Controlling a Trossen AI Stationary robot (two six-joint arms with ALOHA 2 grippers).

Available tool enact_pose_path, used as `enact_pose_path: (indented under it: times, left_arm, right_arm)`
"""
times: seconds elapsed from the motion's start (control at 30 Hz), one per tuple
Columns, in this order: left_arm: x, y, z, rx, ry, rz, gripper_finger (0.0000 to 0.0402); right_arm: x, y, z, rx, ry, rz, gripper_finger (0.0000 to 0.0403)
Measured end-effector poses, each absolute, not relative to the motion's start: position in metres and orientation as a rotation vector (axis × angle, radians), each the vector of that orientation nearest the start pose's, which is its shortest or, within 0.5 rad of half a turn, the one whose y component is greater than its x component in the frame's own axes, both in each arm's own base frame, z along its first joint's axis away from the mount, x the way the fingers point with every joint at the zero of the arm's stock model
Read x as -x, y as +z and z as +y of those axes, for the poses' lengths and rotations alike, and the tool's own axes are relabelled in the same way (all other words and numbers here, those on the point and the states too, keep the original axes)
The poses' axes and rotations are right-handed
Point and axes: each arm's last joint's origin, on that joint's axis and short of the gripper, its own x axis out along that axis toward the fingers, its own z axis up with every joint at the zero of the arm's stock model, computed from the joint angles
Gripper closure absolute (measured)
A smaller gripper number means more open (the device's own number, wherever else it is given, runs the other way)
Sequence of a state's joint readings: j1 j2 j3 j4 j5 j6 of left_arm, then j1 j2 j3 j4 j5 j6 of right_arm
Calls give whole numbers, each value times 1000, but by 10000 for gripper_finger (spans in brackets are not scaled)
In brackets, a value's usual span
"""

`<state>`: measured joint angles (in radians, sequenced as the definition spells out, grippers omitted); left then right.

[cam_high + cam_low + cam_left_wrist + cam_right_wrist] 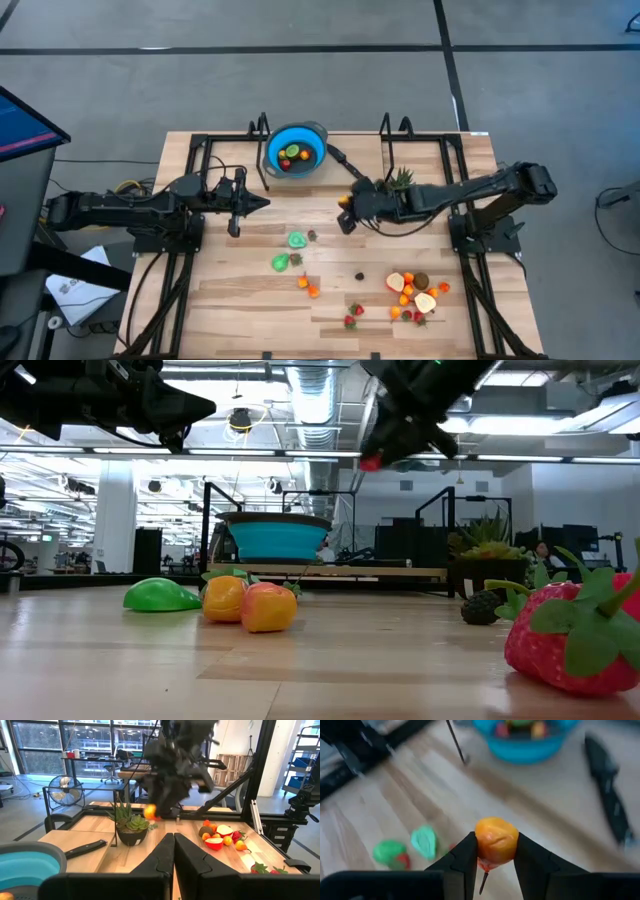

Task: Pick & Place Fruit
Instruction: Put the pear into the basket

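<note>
Fruit scattered on the worktop (240,300) near edge: strawberry (575,630), peach halves (412,292), green pear (281,262). Right tool (345,214) above mid-worktop, off the surface, pinching an orange piece (496,839). Left tool (262,203) opposite, fingers pressed together, holding nothing. Blue bowl (296,150) at far edge holds several fruits.

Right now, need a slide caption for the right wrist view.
Right claw grips an orange toy fruit above the table, blue bowl ahead.
</note>
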<state>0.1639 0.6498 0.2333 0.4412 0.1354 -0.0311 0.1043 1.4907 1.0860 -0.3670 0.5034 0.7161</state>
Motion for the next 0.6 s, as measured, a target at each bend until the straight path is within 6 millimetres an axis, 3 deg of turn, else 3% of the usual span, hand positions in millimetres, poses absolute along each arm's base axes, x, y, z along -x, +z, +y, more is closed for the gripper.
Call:
enact_pose_path:
  times: [0.4, 0.6]
  left_arm:
    - [-153, 221, 21, 27, 28, -25, 399]
    - [-153, 221, 21, 27, 28, -25, 399]
  right_arm:
    - [-336, 299, -32, -271, -599, 218, 301]
    - [-337, 308, -44, -239, -609, 124, 301]
